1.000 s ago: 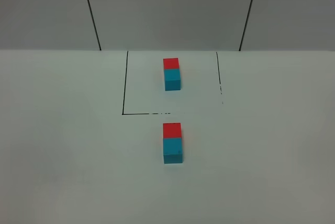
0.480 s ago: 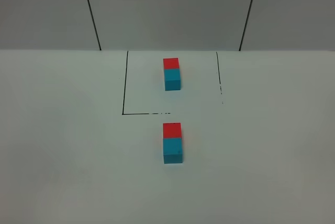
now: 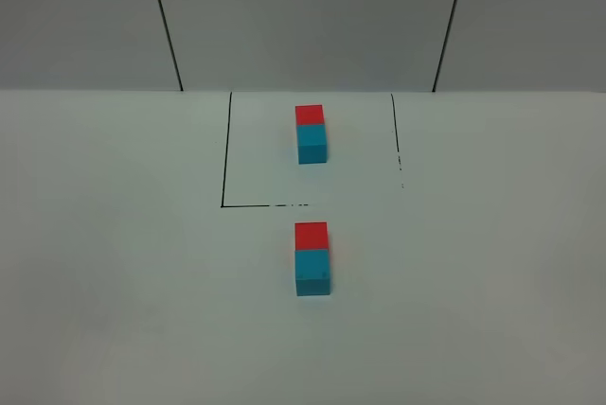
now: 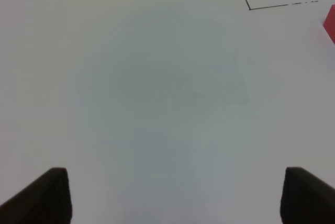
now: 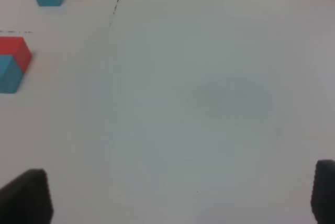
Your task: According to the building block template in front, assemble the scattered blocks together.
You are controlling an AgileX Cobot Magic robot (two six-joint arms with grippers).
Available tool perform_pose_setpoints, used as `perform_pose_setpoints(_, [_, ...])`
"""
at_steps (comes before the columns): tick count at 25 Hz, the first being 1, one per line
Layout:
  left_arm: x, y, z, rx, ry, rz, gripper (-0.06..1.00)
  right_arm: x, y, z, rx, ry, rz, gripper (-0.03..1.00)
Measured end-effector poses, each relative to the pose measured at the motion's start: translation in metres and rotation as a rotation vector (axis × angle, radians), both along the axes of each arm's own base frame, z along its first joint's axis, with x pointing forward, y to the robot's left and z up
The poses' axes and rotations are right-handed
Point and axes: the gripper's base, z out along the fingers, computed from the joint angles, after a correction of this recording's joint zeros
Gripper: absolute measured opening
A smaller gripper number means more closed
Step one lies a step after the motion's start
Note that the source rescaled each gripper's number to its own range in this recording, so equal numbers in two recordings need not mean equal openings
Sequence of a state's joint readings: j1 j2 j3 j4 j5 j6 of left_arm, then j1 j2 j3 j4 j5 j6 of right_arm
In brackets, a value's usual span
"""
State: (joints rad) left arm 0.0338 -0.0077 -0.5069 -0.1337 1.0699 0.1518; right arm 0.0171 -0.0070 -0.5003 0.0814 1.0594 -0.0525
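Cubes are your concern: the small matte red cube [image 3: 311, 235] and cyan cube [image 3: 313, 272] sit touching mid-table, nearer the front edge than the red-and-cyan template bar [image 3: 311, 133], and look light, rigid, best pinched across flat sides, both claws [image 4: 170, 198] [image 5: 183, 198] spread wide, empty.

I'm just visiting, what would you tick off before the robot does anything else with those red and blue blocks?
1. Template sits inside the black outline: ok.
2. Near red cube and cyan cube touch in one line: ok.
3. Colour order matches the template, red at the far end: ok.
4. Left gripper wide open, holding nothing: ok.
5. Right gripper wide open, holding nothing: ok.
6. Cubes firmly locked together: cannot tell.
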Motion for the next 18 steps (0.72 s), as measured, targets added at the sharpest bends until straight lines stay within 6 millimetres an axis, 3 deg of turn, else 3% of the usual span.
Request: perform_pose_setpoints(18, [0.0000, 0.0000, 0.0000, 0.001, 0.000, 0.000, 0.89, 0.0001, -0.0020, -0.0001, 0.018, 0.003, -0.033, 1.00])
